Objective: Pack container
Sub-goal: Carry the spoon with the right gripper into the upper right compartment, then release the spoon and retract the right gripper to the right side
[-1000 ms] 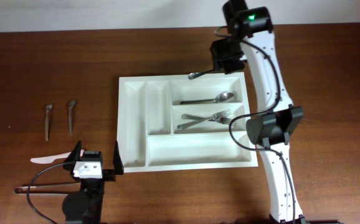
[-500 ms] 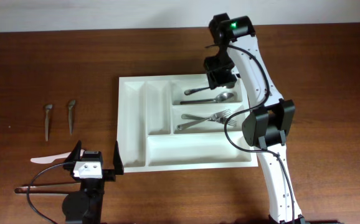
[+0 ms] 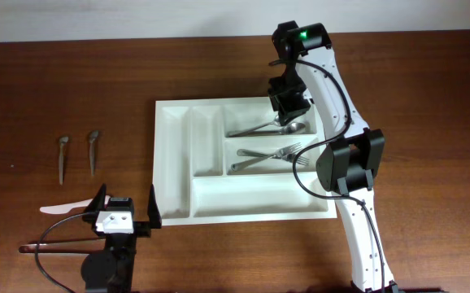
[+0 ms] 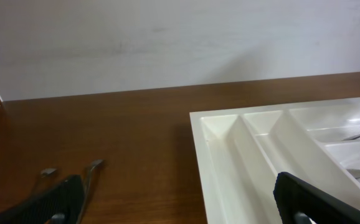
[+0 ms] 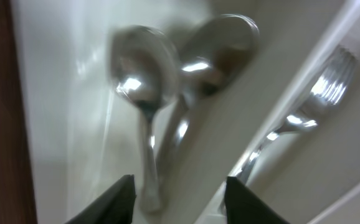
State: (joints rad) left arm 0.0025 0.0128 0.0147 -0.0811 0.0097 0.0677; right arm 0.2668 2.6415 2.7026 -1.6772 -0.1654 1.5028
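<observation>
1. White plastic, the container (image 3: 174,163) lies flat at the middle of the brown wooden table (image 3: 56,81). In the overhead view its two narrow compartments run along its left side and its three wide ones are stacked to their right.
2. The right gripper (image 3: 288,106) hangs over the top wide compartment, near that compartment's right end.
3. In the right wrist view, the right gripper's fingers (image 5: 108,202) stand well apart and clamp nothing. A blurred spoon (image 5: 139,84) lies between them in the compartment below.
4. A second spoon (image 5: 220,43) lies just beside the first, against the divider. The pictures do not show clearly whether the two touch.
5. Two forks (image 3: 271,155) lie crossed in the middle wide compartment.
6. The left gripper (image 3: 127,195) is held well above the table at the near-left corner of the container, beside it and not over it. Its fingers (image 4: 43,205) are spread wide with nothing between them.
7. Two small dark utensils (image 3: 76,155) lie side by side on the table, well left of the container.
8. A pale utensil (image 3: 56,209) lies on the table just left of the left gripper.
</observation>
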